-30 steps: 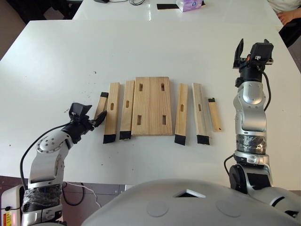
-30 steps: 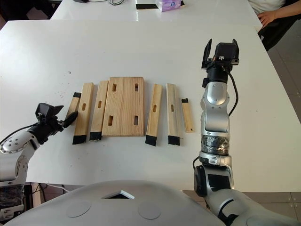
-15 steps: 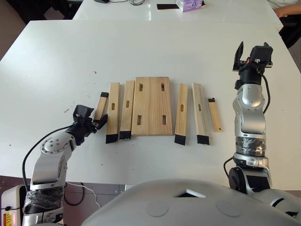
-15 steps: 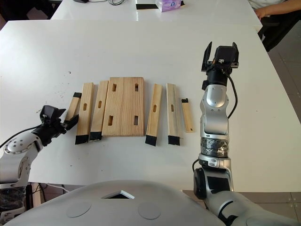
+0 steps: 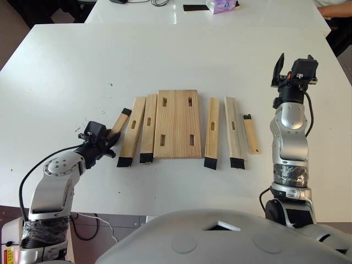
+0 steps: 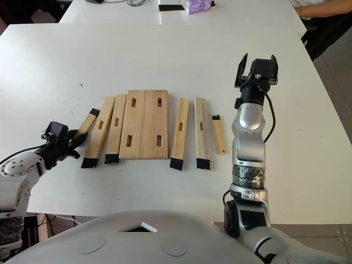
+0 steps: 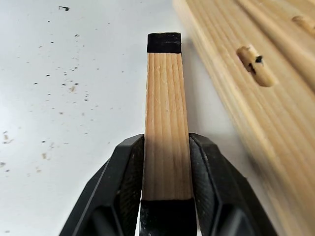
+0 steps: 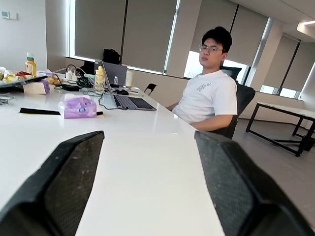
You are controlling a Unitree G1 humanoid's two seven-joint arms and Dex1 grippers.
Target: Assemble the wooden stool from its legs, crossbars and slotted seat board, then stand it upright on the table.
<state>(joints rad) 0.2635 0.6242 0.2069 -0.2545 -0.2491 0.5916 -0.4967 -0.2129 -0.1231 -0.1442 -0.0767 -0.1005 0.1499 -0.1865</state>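
Observation:
The slotted seat board [image 5: 177, 124] lies flat mid-table. Two legs [image 5: 132, 137] [image 5: 148, 133] lie to its left and two more [image 5: 212, 132] [image 5: 234, 132] to its right, all with black ends. A short crossbar [image 5: 251, 133] lies at the far right. My left gripper [image 5: 108, 141] is shut on the near end of the other short crossbar [image 7: 166, 113], which lies slanted on the table at the far left; both fingers [image 7: 129, 172] press its sides. Well right of the parts, my right gripper [image 5: 294, 58] is held up, open and empty, its fingertips [image 8: 69, 167] wide apart.
The white table [image 5: 82, 66] has free room on all sides of the parts; its front edge runs well below my left gripper. A second table behind it holds a tissue box [image 5: 223, 5] and a black strip [image 5: 195, 7].
My left gripper has drawn the left crossbar's near end outward to the left, slanting it. The leg beside it has also tilted. The right gripper dropped slightly.

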